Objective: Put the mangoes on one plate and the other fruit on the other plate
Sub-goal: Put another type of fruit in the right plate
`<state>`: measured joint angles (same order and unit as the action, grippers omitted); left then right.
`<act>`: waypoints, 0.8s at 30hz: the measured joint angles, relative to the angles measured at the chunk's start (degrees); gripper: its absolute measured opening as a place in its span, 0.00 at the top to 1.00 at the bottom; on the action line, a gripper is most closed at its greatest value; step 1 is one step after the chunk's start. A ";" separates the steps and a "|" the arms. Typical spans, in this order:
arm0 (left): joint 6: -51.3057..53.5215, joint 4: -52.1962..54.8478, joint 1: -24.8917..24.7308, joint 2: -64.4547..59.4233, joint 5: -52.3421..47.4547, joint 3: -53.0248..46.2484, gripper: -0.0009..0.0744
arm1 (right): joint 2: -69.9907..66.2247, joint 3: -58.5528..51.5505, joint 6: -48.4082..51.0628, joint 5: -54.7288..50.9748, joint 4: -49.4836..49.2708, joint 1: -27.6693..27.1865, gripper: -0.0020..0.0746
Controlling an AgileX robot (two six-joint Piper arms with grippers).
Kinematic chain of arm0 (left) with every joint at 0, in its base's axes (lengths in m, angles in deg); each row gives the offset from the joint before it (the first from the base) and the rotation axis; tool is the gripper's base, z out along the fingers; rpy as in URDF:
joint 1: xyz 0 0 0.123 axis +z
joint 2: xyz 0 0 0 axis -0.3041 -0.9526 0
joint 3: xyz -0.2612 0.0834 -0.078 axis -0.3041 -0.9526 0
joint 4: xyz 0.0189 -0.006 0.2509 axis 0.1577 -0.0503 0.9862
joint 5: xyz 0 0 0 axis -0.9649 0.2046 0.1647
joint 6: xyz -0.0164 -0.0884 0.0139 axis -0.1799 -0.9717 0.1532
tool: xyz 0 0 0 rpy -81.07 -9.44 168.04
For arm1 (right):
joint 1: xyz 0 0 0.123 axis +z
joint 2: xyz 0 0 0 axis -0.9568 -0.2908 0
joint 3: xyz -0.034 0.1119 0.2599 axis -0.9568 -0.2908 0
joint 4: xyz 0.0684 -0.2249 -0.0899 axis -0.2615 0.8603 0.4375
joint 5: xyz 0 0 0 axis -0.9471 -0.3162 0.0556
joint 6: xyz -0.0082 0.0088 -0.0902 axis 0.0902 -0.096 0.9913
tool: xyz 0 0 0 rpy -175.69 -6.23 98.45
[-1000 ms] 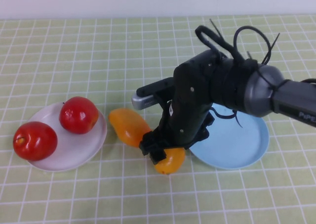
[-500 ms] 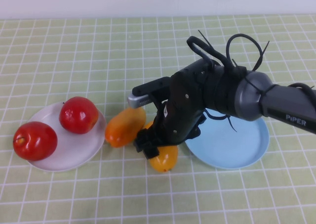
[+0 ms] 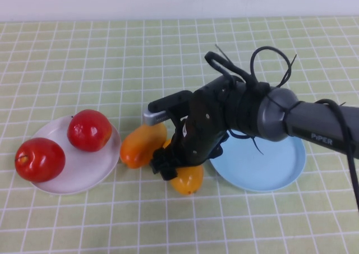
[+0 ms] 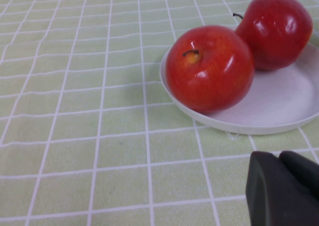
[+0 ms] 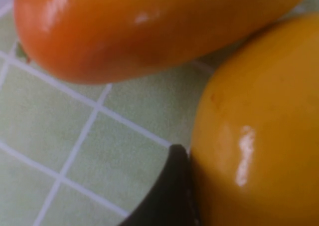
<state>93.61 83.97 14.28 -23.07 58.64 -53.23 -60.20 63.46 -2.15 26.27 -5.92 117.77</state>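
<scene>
- Since a second ago the right gripper [image 3: 175,170] has shifted leftward and the orange oblong mango [image 3: 142,145] beside it has been nudged round, its far end now swung toward the arm's grey wrist bar.
- Room is tight on the pincer's left: that orange mango lies just beside it, its outer end nearly against the rim of the round white shallow plate [image 3: 84,178].
- On the pincer's right, the round light blue shallow plate [image 3: 269,164] is close, its near rim just beside the second mango; toward the robot the green checked tablecloth [image 3: 168,226] lies open.
- Right gripper's jaws stand wide around the glossy yellow-orange mango [image 3: 188,179], one dark finger [image 5: 164,196] pressed to its side; the fruit rests on the cloth under the pincer.
- Both mangoes are smooth, shiny, with bright highlights.
- Two round shiny red apples [image 3: 88,130] sit on the white plate, well left of the pincer.
- Left gripper [image 4: 284,188], fingers closed and empty, hovers near the white plate's rim.
</scene>
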 joint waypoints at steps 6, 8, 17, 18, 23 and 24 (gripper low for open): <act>0.00 0.00 0.00 0.00 0.00 0.00 0.98 | -0.82 0.00 1.24 -0.23 0.14 -0.11 0.26; 0.00 0.00 0.00 0.00 0.00 0.00 0.98 | -0.82 0.00 1.33 -0.72 0.14 -0.34 0.26; 0.00 0.00 0.00 0.00 0.00 0.00 0.98 | 7.23 0.00 -1.42 -7.80 4.06 -0.83 0.26; 0.00 0.00 0.00 0.00 0.00 0.00 0.98 | 9.05 0.00 -2.82 -8.81 4.83 -1.36 0.26; 0.00 0.00 0.00 0.00 0.00 0.00 0.98 | 13.79 0.00 -8.28 -13.92 11.36 -6.80 0.26; 0.00 0.00 0.00 0.00 0.00 0.00 0.98 | 13.82 -0.18 -9.08 -14.87 12.62 -7.81 0.26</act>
<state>93.61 83.97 14.28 -23.07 58.64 -53.23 -46.38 63.28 -11.23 11.40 6.70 109.95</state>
